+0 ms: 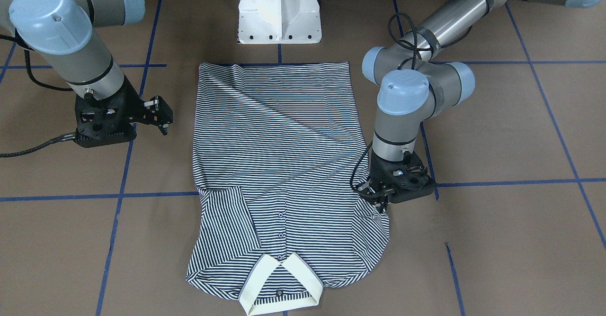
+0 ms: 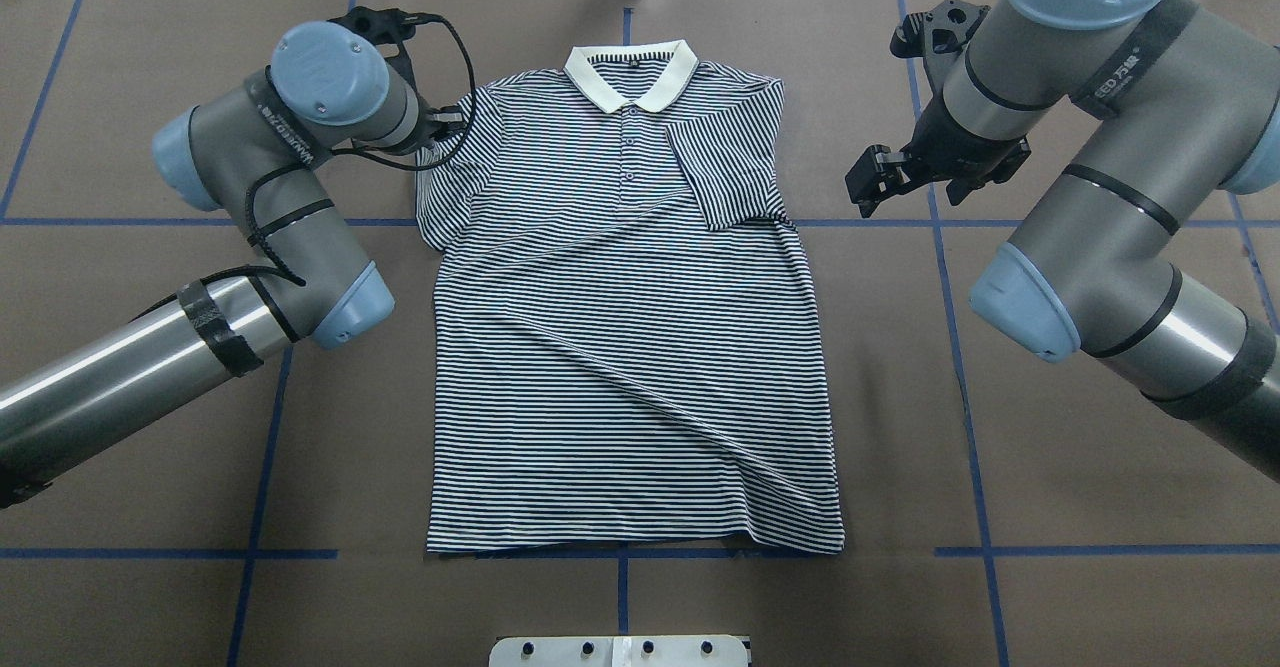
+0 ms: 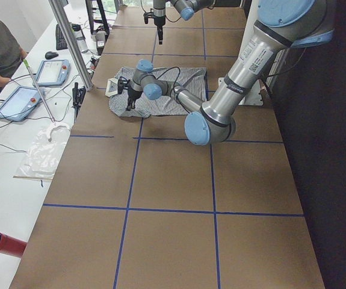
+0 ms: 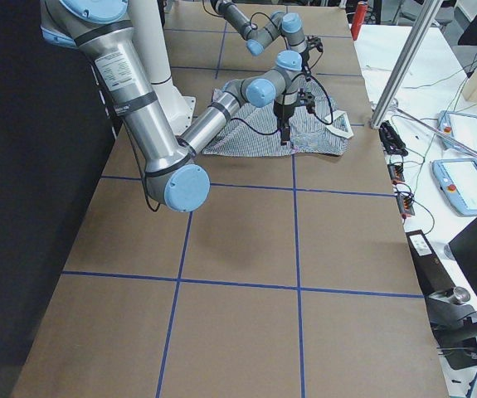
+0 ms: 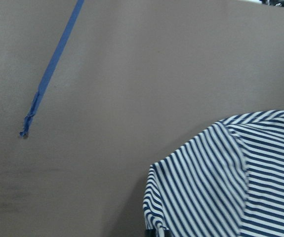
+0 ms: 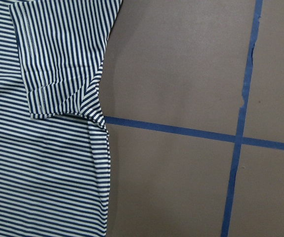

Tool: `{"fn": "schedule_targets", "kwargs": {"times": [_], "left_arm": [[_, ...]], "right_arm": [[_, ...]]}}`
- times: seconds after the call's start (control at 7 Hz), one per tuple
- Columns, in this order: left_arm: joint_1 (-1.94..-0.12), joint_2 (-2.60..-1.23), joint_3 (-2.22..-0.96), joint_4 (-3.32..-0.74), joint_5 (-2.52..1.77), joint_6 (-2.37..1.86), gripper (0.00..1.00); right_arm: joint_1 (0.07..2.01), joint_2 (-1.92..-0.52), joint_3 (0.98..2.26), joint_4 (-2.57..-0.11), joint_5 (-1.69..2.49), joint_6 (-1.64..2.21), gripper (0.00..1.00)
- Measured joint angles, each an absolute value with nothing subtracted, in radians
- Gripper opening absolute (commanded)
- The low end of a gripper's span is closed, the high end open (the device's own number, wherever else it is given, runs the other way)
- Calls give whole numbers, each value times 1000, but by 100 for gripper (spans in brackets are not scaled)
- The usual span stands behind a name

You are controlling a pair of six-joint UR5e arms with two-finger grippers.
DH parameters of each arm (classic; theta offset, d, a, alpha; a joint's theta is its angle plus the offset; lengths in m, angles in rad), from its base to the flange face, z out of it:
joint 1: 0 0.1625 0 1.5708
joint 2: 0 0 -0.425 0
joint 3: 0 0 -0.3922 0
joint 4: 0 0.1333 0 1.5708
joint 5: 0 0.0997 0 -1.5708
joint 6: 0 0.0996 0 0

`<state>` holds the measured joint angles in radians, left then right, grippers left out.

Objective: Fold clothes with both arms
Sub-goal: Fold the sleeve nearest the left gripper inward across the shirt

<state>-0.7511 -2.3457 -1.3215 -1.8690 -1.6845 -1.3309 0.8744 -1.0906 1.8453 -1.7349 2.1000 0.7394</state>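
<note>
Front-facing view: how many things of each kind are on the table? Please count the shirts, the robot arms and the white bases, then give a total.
Striped polo shirt: 1
Robot arms: 2 (left arm, right arm)
White base: 1
Total: 4

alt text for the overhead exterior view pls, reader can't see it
A striped polo shirt lies face up on a brown table taped with blue lines, cream collar farthest from the robot. One sleeve is folded over the chest near the right gripper, which hovers empty beside it; the left arm holds the other sleeve, lifted off the table.
</note>
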Motion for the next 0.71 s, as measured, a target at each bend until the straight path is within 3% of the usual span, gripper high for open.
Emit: {"fn": "schedule_targets", "kwargs": {"times": [0.29,0.43,0.57,0.71], "left_arm": [[-715,-2486,-1129,-1951,-1681,-1447,0],[-704,-2526,-1050,-2009,-1680,-1477,11],[-697,-2542,-1010,-2050,-1680,-1491,99],[-693,-2547,-993,-2082,-1680,-1496,100]], "right_arm": [[874,-1096,1847,-1735,2098,739,100],[874,-1097,1846,-1735,2097,738,100],[874,-1099,1845,-1735,2096,738,100],[874,-1100,1843,-1735,2094,737,100]]}}
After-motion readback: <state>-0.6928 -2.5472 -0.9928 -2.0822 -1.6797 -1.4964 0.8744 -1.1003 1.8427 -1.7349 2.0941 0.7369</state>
